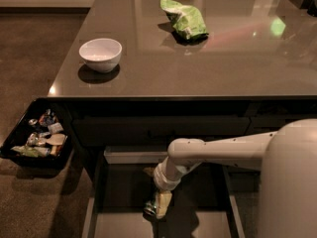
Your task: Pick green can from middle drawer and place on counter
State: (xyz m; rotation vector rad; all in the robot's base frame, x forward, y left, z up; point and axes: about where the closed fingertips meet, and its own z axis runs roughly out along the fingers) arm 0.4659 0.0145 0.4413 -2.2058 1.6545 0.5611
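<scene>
The middle drawer (pixel 124 222) stands pulled open below the counter (pixel 198 58), with a grey floor and a pale back edge. My gripper (pixel 157 206) reaches down into the drawer from the white arm that comes in from the right. The green can (pixel 150 208) sits at the gripper's tip, on the drawer floor, tilted, with its silver end showing. The gripper's body hides most of the can.
A white bowl (pixel 100 54) stands on the counter's left part. A light green snack bag (pixel 184 19) lies at the counter's back middle. A black tray (pixel 35 138) of small packets hangs at the left beside the cabinet front.
</scene>
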